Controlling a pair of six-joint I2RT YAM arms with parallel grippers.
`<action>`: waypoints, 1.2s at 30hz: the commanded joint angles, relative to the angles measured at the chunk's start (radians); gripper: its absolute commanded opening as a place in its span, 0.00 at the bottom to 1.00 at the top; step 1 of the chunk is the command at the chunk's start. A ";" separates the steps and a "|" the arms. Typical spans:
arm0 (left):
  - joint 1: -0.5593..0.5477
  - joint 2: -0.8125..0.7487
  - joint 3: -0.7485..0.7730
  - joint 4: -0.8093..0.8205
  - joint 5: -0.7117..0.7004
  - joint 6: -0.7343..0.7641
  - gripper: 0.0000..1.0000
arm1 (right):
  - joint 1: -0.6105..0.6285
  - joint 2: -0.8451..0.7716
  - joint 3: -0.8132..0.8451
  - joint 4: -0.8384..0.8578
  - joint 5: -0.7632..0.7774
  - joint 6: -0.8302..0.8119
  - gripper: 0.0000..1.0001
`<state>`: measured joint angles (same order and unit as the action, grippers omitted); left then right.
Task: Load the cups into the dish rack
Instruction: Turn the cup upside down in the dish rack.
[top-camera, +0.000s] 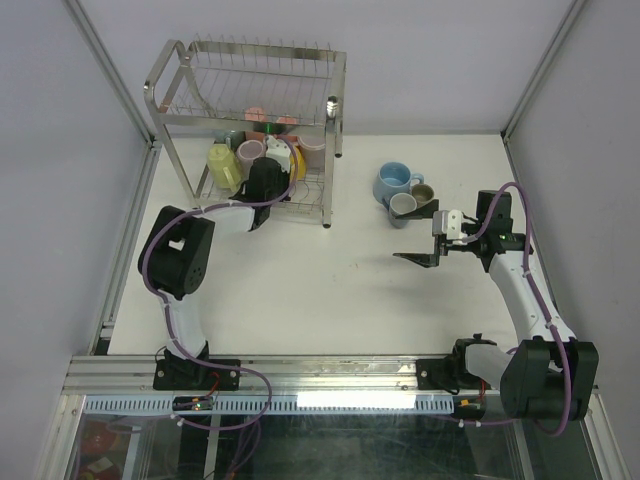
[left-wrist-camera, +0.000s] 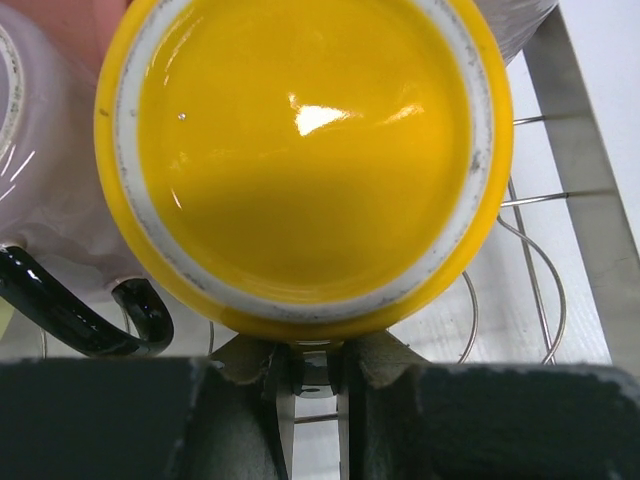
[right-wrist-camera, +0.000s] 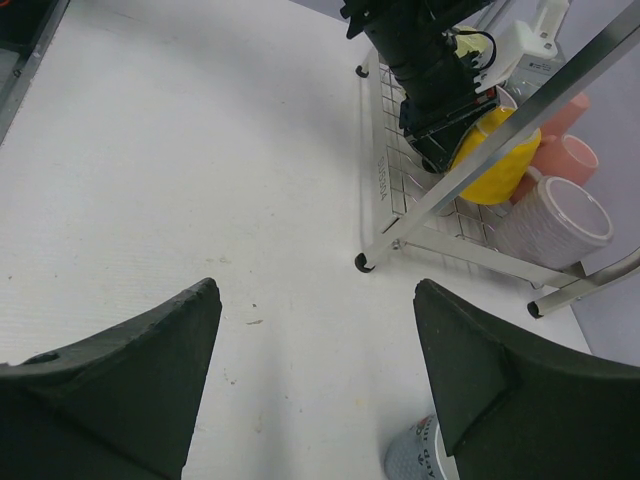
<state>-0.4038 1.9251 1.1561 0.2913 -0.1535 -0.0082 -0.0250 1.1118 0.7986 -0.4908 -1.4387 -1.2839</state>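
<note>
We clamp the yellow cup in the rack with the left gripper; a crooked release could topple it. The right gripper gapes empty.

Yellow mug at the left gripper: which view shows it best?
Left wrist: the yellow mug fills the frame, its underside and pale foot ring sharp. Right wrist shows part of it behind a dish rack bar; top external shows only a yellow sliver.

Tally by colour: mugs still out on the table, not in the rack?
Light blue ceramic mug: 1
Olive ceramic mug: 1
Grey ceramic mug: 1
Total: 3
</note>
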 joint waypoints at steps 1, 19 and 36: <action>0.010 -0.021 0.082 0.082 -0.041 0.024 0.09 | -0.009 -0.009 0.019 0.024 -0.043 0.005 0.81; 0.009 -0.023 0.107 0.056 -0.095 0.043 0.21 | -0.009 -0.008 0.018 0.024 -0.044 0.006 0.81; 0.008 -0.115 0.051 0.076 -0.217 0.078 0.27 | -0.008 -0.008 0.018 0.024 -0.047 0.008 0.81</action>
<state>-0.4038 1.9133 1.1950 0.2279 -0.2989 0.0376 -0.0250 1.1118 0.7986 -0.4908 -1.4448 -1.2839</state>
